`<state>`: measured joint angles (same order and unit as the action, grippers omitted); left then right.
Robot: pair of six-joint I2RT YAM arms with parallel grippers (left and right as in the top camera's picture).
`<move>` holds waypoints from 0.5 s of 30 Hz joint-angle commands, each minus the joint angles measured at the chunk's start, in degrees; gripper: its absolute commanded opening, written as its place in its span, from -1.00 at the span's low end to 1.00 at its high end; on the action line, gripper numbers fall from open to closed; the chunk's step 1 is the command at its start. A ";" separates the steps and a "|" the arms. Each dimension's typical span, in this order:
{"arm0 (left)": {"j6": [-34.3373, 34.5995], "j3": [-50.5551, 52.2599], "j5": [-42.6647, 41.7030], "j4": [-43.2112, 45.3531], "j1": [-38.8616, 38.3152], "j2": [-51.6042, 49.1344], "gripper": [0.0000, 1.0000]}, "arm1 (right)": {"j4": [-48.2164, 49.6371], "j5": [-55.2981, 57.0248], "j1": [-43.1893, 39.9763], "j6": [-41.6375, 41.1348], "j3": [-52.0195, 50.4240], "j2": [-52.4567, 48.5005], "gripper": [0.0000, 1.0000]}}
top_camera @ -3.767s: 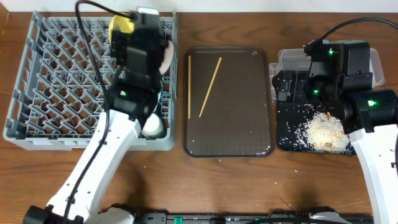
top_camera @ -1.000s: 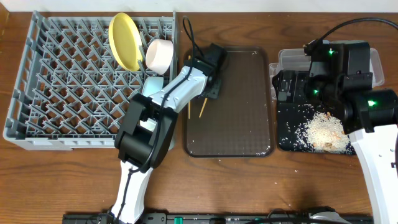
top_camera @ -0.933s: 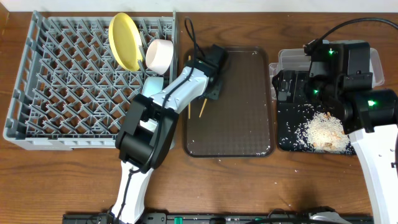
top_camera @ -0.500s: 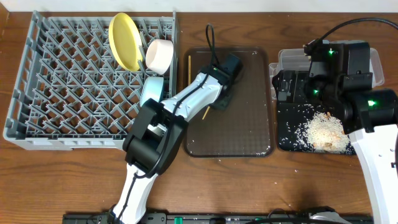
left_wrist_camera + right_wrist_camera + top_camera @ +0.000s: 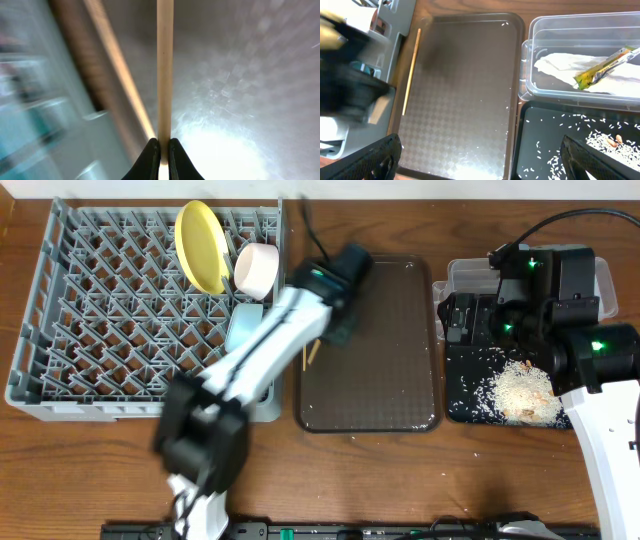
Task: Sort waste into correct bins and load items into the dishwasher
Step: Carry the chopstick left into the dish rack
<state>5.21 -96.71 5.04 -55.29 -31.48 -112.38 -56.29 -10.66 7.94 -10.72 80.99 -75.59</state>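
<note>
From overhead, your left arm shows as a blur reaching across the large grey plastic dish rack [image 5: 60,405] onto the dark brown serving tray [image 5: 380,390], with the left gripper [image 5: 337,335] over the tray's left part and the tip of a thin wooden chopstick [image 5: 310,353] sticking out below it. In the rack, the round yellow plate [image 5: 200,245] stands on edge with the white bowl [image 5: 255,268] just beside it and the light blue bowl [image 5: 243,330] below them. On the right of the wooden tabletop [image 5: 480,470], the shallow glossy black tray [image 5: 465,405] holds the loose white rice scraps [image 5: 520,390], and your right arm covers most of the clear plastic tub [image 5: 462,272]. In the left wrist view, the left gripper [image 5: 163,147] is pinched tight on one chopstick [image 5: 165,65], which runs straight up over the tray surface; a second, blurred chopstick [image 5: 117,75] lies at an angle beside it. In the right wrist view, the right gripper [image 5: 480,145] hangs spread wide with nothing in it above the serving tray [image 5: 465,80], where one chopstick [image 5: 411,70] lies along the left edge. The tub [image 5: 570,94] contains the crumpled white paper napkin [image 5: 562,65] and the green-and-yellow sachet wrapper [image 5: 605,67], and rice [image 5: 600,140] is scattered in the black tray [image 5: 535,165].
</note>
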 commanded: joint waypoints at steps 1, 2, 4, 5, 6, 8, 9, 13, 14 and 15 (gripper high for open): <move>2.16 -2.01 0.63 -2.25 4.70 9.57 -0.85 | 0.04 -0.11 -1.03 -0.61 0.52 -0.17 0.98; 2.16 -2.01 0.92 -2.82 6.21 11.23 -0.85 | 0.04 -0.11 -1.03 -0.59 0.52 -0.17 0.99; 2.14 -2.01 3.15 -4.00 9.53 13.55 -0.85 | 0.04 -0.11 -1.03 -0.59 0.52 -0.17 0.99; 2.12 -2.01 4.52 -4.63 11.26 14.19 -0.85 | 0.02 -0.11 -1.03 -0.59 0.52 -0.17 0.98; 2.08 -1.99 5.73 -5.22 12.96 14.34 -0.85 | 0.04 -0.11 -1.03 -0.59 0.52 -0.17 0.99; 0.28 -1.64 6.14 -5.79 16.15 13.94 -0.85 | 0.04 -0.11 -1.03 -0.59 0.52 -0.17 0.98; -1.11 -1.11 6.16 -5.75 17.55 13.68 -0.85 | 0.04 -0.11 -1.03 -0.61 0.52 -0.17 0.99; -5.88 0.24 6.23 -5.33 21.94 11.23 -0.85 | 0.02 -0.11 -1.03 -0.61 0.52 -0.17 0.99; -6.08 0.24 6.23 -5.33 22.99 10.40 -0.85 | 0.04 -0.11 -1.03 -0.59 0.52 -0.17 0.98; -6.05 0.24 6.19 -5.27 24.04 9.66 -0.85 | 0.02 -0.11 -1.03 -0.61 0.52 -0.17 0.98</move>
<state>2.44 -97.43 10.11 -60.27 -9.93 -100.05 -56.29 -10.68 7.94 -10.72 81.01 -75.59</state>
